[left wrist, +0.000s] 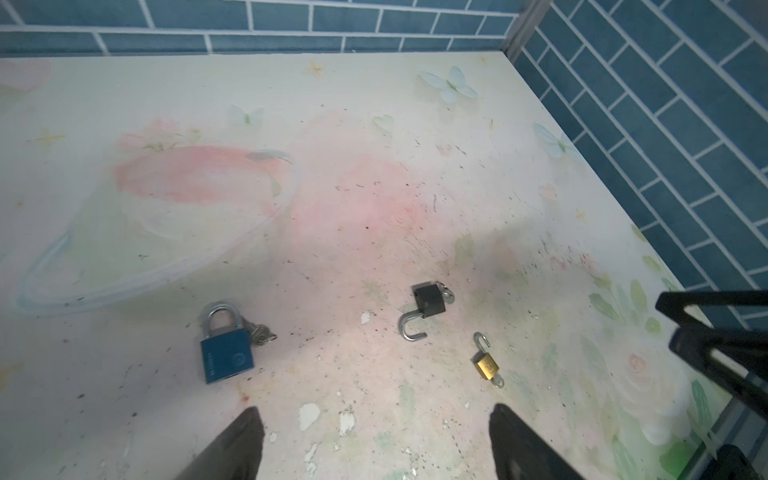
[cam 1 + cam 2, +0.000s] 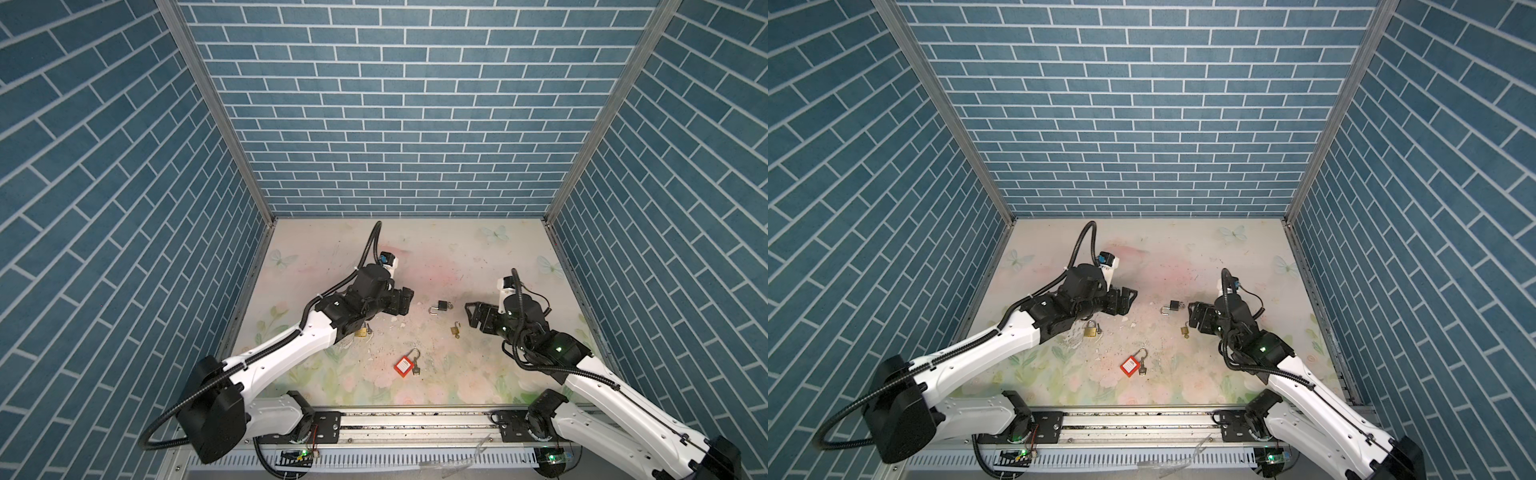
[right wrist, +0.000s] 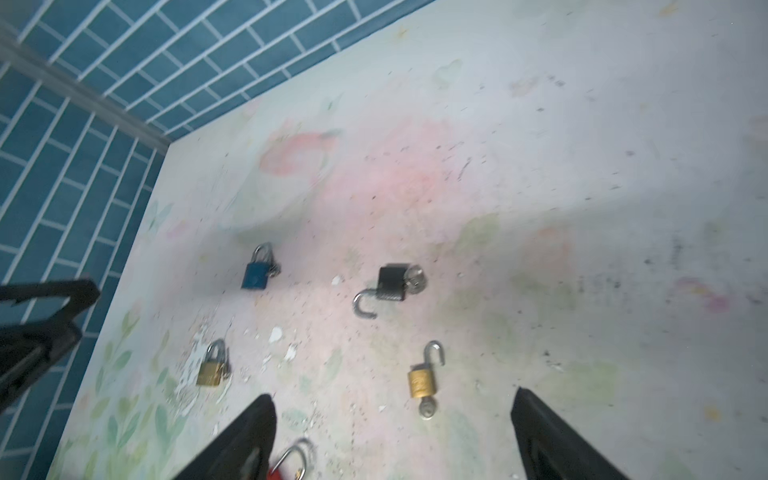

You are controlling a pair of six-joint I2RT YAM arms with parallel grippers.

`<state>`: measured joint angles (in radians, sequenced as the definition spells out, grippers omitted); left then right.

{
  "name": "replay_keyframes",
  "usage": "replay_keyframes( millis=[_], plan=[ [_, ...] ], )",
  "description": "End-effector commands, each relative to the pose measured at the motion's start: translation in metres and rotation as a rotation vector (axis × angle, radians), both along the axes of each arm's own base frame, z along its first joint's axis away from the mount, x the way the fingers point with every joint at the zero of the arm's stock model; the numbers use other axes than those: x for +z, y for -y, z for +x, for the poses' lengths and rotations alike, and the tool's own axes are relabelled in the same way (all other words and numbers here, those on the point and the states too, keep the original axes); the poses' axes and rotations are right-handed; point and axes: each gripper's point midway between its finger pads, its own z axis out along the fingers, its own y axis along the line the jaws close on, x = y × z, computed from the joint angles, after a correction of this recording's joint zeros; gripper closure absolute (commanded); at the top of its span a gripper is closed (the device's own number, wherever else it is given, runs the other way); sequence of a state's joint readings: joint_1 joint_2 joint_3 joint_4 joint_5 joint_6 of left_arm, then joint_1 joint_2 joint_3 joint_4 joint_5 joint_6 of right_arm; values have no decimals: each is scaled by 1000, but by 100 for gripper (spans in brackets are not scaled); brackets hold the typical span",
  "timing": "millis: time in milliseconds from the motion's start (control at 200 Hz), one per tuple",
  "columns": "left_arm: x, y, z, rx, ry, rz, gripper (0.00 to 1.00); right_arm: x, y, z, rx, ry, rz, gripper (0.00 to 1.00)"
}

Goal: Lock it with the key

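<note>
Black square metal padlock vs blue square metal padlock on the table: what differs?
Colour: the black padlock has a dark body, the blue padlock a blue one. Shackle: the black padlock's stands open; the blue padlock's is closed. Both lie flat on the floral table, each with a key at its body.

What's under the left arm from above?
A brass padlock peeks out beneath it in a top view. The blue padlock is covered from above, visible only in wrist views.
</note>
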<state>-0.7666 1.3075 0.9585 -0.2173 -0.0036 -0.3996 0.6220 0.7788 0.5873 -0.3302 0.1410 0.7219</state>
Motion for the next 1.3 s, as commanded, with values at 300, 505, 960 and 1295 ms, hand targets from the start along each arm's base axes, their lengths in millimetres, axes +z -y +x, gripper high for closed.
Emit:
replay_keyframes(
  millis=[300,505,960,1295],
  plan=[
    [-43,72,-4,171,-254,-162,14,-30,52,28,-149,-24,27,12],
    [-72,104,-13,318,-416,-310,15,-45,60,30,-170,-26,39,13],
    [-126,136,-16,438,-566,-271,16,-51,59,32,-150,13,66,14],
    [-159,127,8,485,-576,-226,16,-42,54,39,-131,39,84,14]
  ],
)
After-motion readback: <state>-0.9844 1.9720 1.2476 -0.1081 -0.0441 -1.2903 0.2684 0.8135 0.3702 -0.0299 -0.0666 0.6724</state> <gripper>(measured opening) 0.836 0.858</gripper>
